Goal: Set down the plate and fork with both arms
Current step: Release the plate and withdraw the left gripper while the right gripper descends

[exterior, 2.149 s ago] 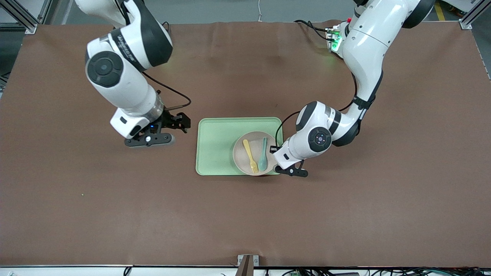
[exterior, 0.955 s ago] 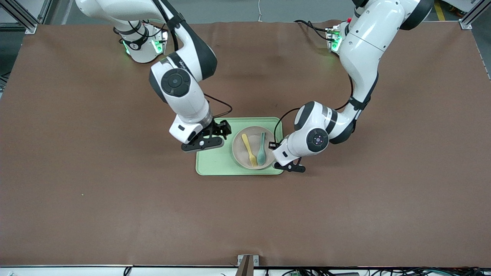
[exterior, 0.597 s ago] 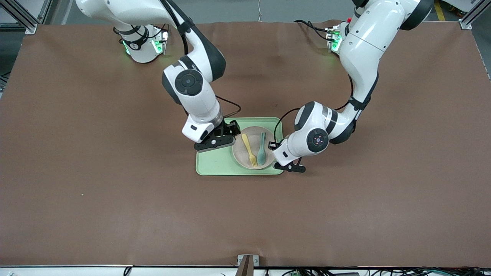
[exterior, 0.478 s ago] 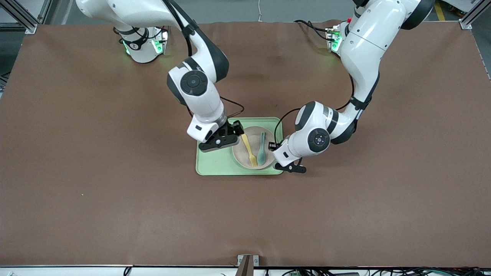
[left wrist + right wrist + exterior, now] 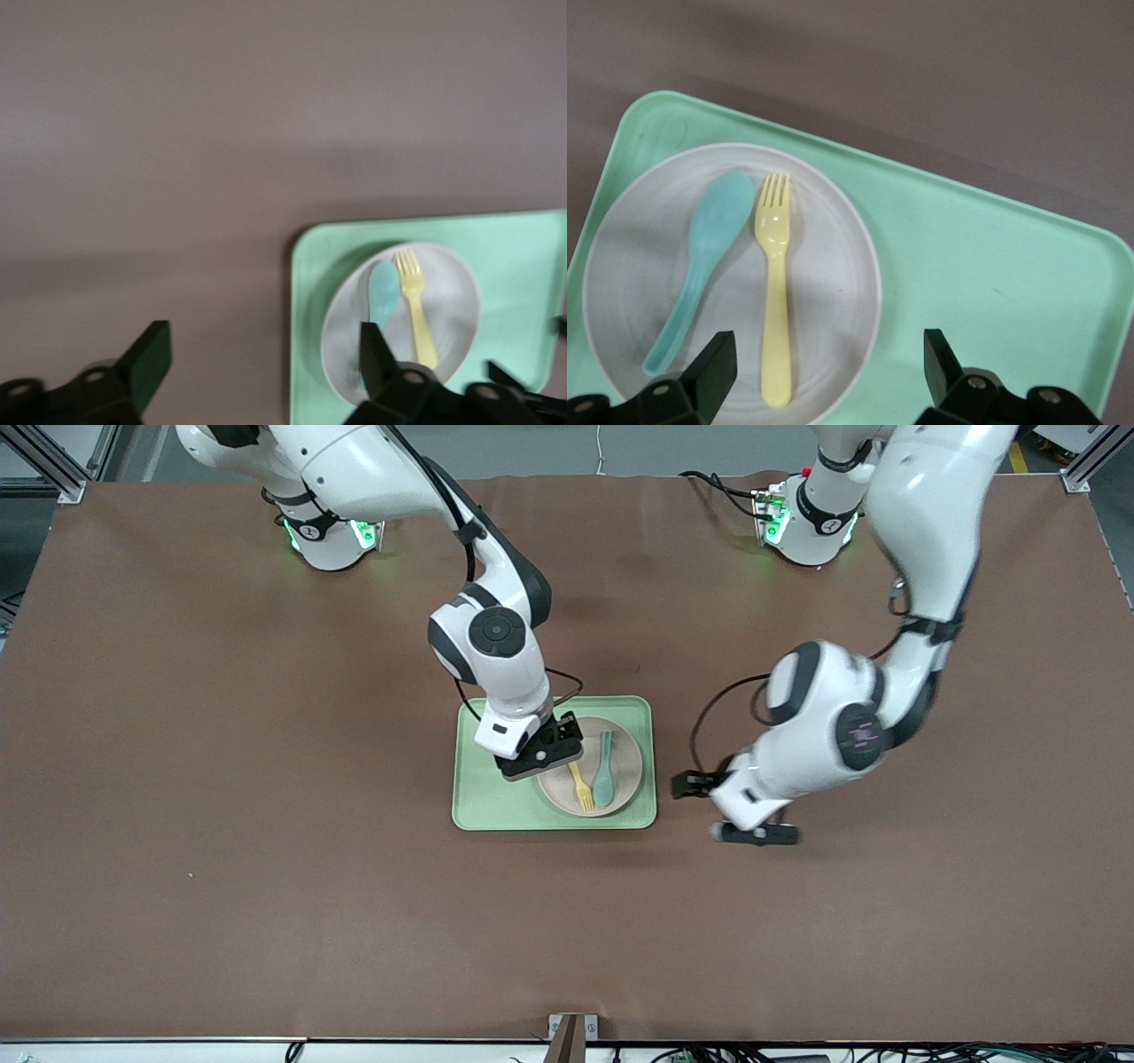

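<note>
Here, R gripper (image 5: 556, 746) spread over fork (image 5: 774, 292), handle hidden up front, L gripper (image 5: 264, 354) spread beside tray (image 5: 478, 797).

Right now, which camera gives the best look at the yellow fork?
The right wrist view: the fork lies whole and large on the plate. The left wrist view shows it smaller; in the front view, the right gripper covers its handle.

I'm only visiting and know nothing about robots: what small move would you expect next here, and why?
Probably the right tool lowers onto the fork's handle. It hangs open over the plate, above the fork, which lies flat beside the spoon on the plate, inside the tray. The left tool is open over bare table beside the tray, holding nothing, so the fork looks like the next thing to pick.
</note>
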`<action>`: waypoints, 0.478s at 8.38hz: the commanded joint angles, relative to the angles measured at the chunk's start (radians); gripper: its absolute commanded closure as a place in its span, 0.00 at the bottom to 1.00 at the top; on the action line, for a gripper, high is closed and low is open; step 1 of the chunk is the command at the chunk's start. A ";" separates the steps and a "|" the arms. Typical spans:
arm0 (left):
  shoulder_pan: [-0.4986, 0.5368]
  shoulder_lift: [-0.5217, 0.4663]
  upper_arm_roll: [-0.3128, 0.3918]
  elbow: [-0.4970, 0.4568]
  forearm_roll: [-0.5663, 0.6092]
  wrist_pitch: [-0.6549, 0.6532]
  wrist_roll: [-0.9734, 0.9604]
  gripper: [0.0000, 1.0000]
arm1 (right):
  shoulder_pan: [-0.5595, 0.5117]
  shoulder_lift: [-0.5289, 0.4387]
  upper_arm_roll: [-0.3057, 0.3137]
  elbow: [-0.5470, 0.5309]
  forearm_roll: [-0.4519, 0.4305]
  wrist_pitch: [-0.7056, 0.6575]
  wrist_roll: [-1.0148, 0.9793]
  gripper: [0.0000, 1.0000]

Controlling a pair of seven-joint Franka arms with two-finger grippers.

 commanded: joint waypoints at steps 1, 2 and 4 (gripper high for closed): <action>0.095 -0.170 0.000 -0.049 0.028 -0.085 -0.035 0.01 | 0.024 0.031 -0.008 0.016 -0.019 0.015 0.012 0.24; 0.128 -0.233 -0.001 -0.046 0.100 -0.148 -0.038 0.01 | 0.034 0.041 -0.008 0.018 -0.017 0.015 0.014 0.31; 0.169 -0.358 0.000 -0.049 0.197 -0.263 -0.096 0.01 | 0.040 0.058 -0.008 0.019 -0.011 0.016 0.022 0.41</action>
